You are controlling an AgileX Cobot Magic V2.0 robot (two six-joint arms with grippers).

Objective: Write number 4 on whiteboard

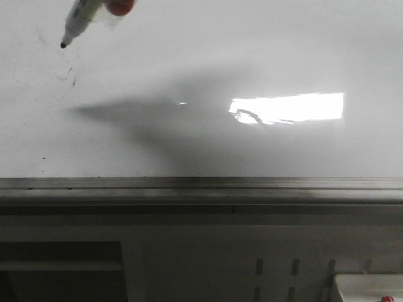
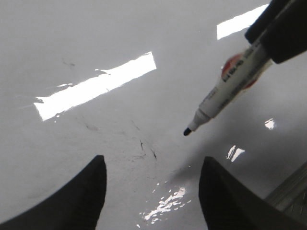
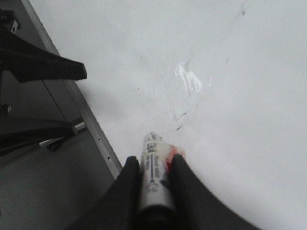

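Glossy whiteboard (image 1: 201, 138) — cylindrical marker (image 1: 80, 19)

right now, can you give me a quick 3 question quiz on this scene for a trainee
1. True or false: the marker tip is pressed onto the whiteboard.
2. Which tool grips the marker? A) left tool B) right tool C) neither
3. Fill in: the left tool is ____ and holds nothing.

Key:
1. False. In the left wrist view the tip hangs clear of the board.
2. B. The right tool is shut on the marker barrel.
3. Open. Its fingers stand wide apart over the board. No finished number 4 shows, only faint smudges.
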